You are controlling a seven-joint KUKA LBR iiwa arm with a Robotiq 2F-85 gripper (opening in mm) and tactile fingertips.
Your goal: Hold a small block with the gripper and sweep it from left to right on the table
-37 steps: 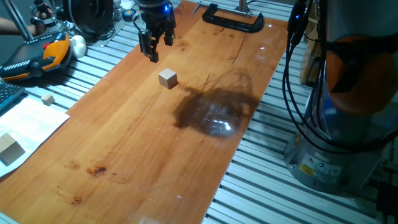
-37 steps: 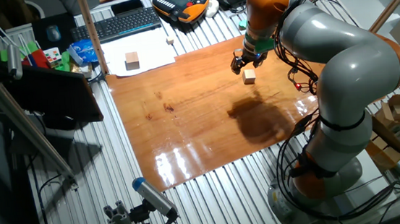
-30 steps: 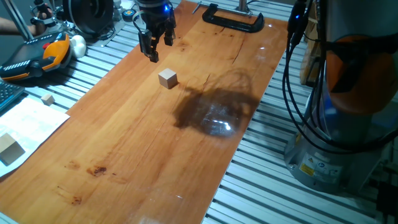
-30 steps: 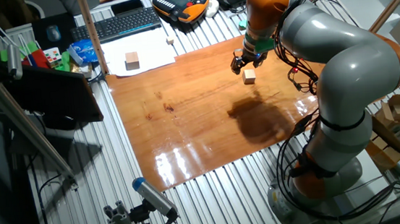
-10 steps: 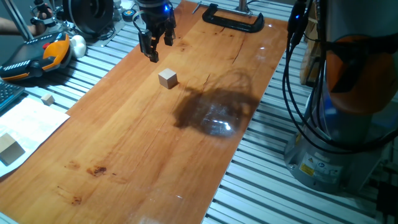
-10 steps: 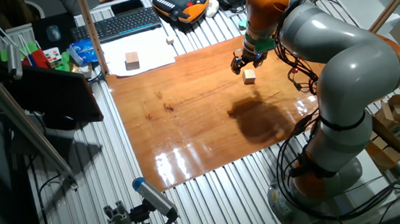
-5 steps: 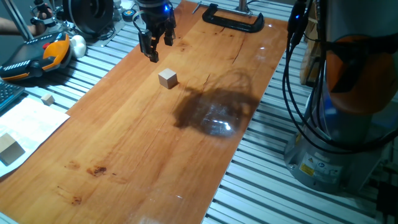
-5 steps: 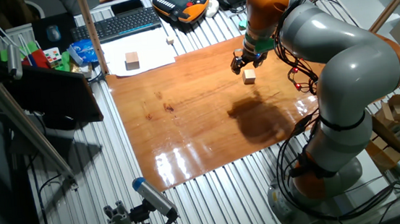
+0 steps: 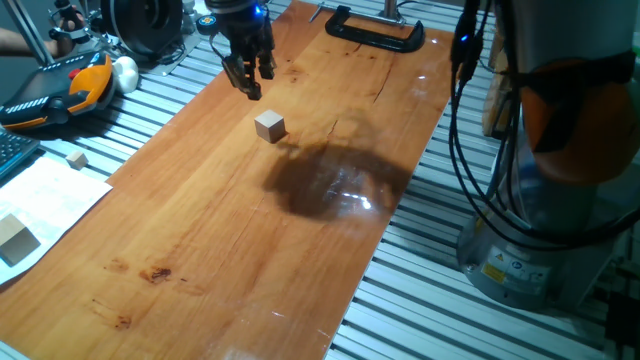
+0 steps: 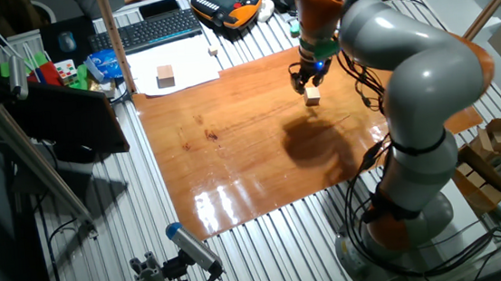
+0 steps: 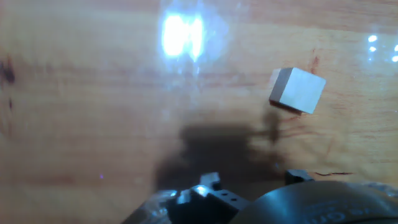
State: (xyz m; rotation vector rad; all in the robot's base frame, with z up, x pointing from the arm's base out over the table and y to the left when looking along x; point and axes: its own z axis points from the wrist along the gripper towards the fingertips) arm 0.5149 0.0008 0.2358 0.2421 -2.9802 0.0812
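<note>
The small block (image 9: pixel 270 125) is a light-tan wooden cube that lies free on the reddish-brown table (image 9: pixel 220 230), toward its far end. My gripper (image 9: pixel 252 82) hangs just beyond the cube, fingers down, open and empty, not touching it. In the other fixed view the gripper (image 10: pixel 304 85) is just above the block (image 10: pixel 313 96) on the table (image 10: pixel 232 142). In the hand view the block (image 11: pixel 297 90) lies at the upper right, ahead of and beside my gripper (image 11: pixel 254 179), on the table (image 11: pixel 93 93).
A black C-clamp (image 9: pixel 375 32) holds the table's far end. A larger wooden block (image 9: pixel 15 240) lies on paper at the left, with a tiny cube (image 9: pixel 77 160) and an orange pendant (image 9: pixel 60 90) on the grey slats. The robot base (image 9: pixel 540 240) stands at the right.
The arm has swung and the gripper has turned near the block. The arm's shadow on the table has moved left. The block has not moved.
</note>
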